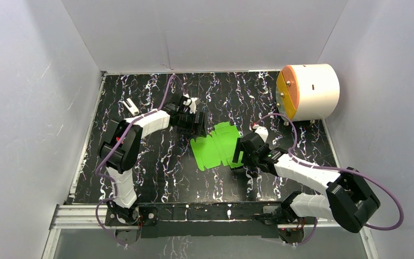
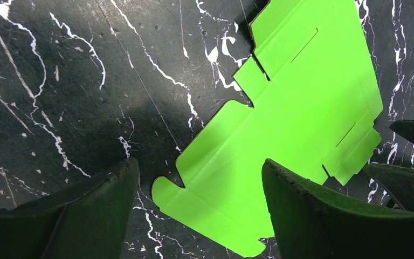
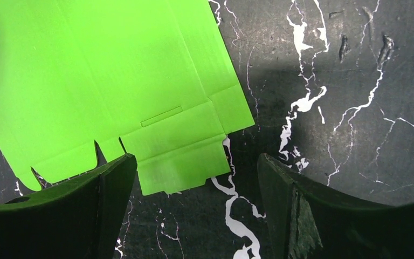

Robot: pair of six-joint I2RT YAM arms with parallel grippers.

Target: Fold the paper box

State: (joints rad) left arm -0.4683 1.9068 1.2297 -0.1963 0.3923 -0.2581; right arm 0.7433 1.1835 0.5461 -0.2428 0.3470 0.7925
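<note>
Currently the paper box (image 1: 214,147) lies flat, table (image 1: 161,172) showing around its notched edges; left claw (image 2: 199,172) over its left edge, right claw (image 3: 197,162) over its right, both spread wide, empty.

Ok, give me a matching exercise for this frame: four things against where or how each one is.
1. paper box
2. white cylinder
3. left gripper
4. right gripper

A. open, at the green sheet's right edge
B. in the far right corner
C. flat and unfolded
D. open, at the green sheet's far left edge

Pairs: 1-C, 2-B, 3-D, 4-A
</note>
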